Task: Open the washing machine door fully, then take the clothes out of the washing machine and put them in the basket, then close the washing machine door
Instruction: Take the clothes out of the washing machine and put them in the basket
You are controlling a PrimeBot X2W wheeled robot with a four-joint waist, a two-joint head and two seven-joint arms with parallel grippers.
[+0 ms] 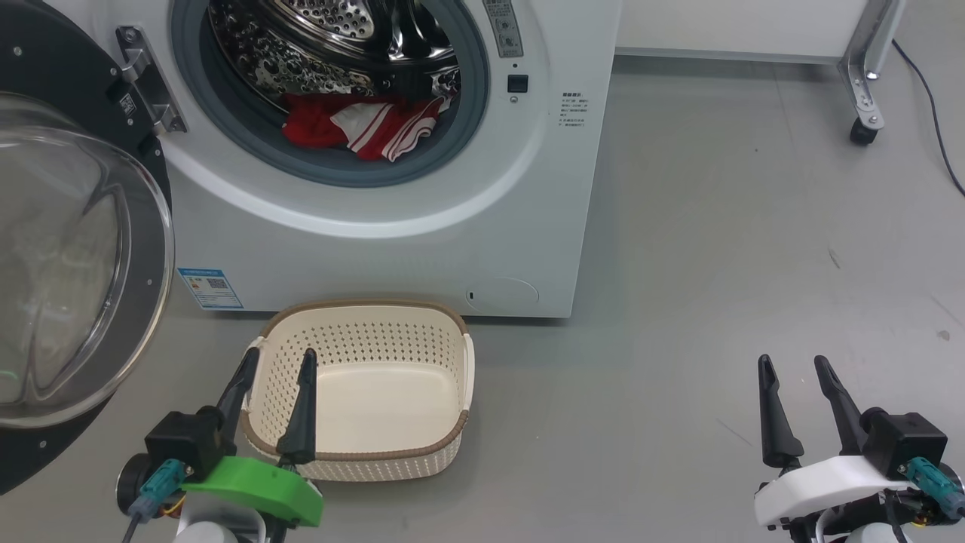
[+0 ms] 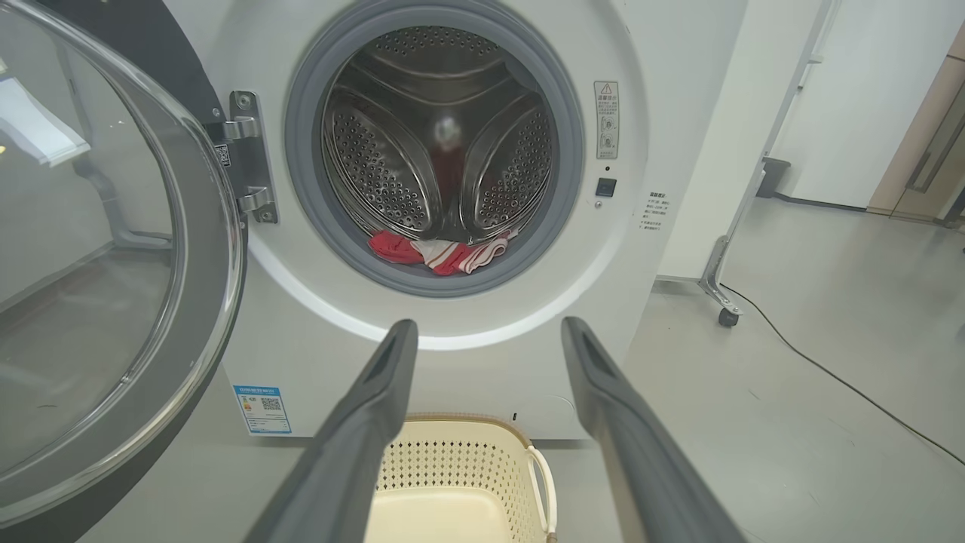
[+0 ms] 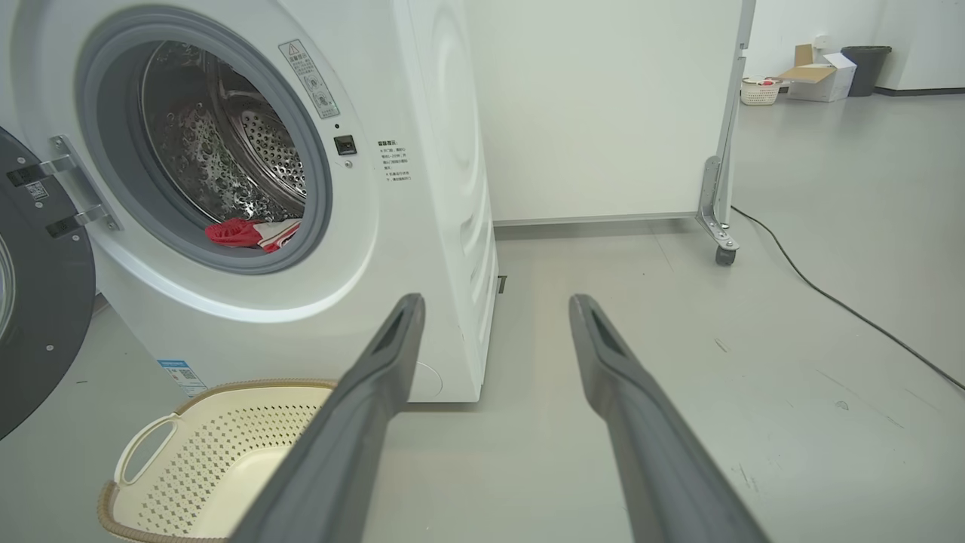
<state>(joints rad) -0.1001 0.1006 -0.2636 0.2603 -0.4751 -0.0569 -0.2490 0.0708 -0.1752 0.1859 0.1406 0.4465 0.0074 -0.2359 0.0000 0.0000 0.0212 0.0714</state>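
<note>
The white washing machine [image 1: 392, 249] [image 2: 678, 151] [image 3: 437, 151] stands ahead with its round black-rimmed glass door [image 1: 68, 264] [image 2: 90, 271] [image 3: 38, 302] swung open to the left. Red and red-and-white clothes [image 1: 362, 124] [image 2: 445, 253] [image 3: 252, 232] lie at the front of the steel drum. The cream basket [image 1: 362, 445] [image 2: 460, 467] [image 3: 203, 452] sits empty on the floor before the machine. My left gripper [image 1: 279, 362] [image 2: 490, 335] is open above the basket's left rim. My right gripper [image 1: 795, 366] [image 3: 497, 309] is open over bare floor at the lower right.
Grey floor [image 1: 754, 264] spreads to the right of the machine. A white panel on a caster leg [image 1: 863, 132] [image 3: 724, 253] stands at the back right, with a black cable [image 1: 935, 113] [image 3: 844, 309] trailing across the floor. Boxes and a bin [image 3: 863, 60] sit far off.
</note>
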